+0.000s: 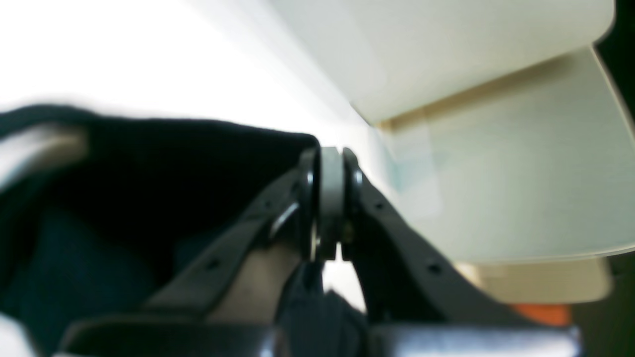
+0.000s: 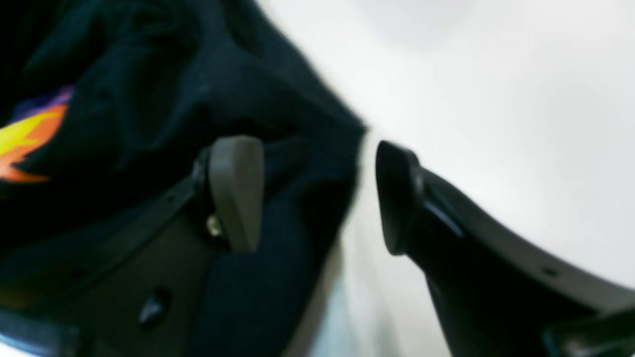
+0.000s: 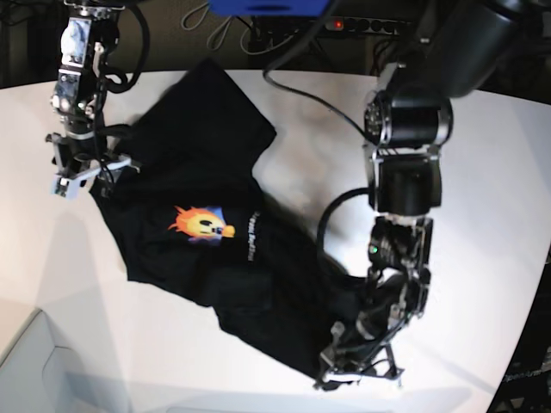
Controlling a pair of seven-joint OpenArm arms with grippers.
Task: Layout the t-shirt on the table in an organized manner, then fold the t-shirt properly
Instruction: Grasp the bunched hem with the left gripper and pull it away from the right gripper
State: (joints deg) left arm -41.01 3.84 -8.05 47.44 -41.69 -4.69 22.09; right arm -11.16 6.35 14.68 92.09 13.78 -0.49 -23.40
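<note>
While our left gripper (image 1: 331,198) has its fingers pressed together, pad against pad, we see dark cloth of the t-shirt (image 3: 207,258) bunched just behind the pads and spreading off to one side of them, so the grip appears to be on the fabric. Our right gripper (image 2: 317,193) holds its fingers (image 2: 235,191) well apart, with the shirt's edge lying between them: one finger rests over the black cloth, the other over the bare table (image 3: 482,172). Beyond that finger we glimpse the orange-yellow print (image 3: 202,224). Farther out, the shirt lies crumpled and slantwise on the white table, print up, stretched between the two grippers.
</note>
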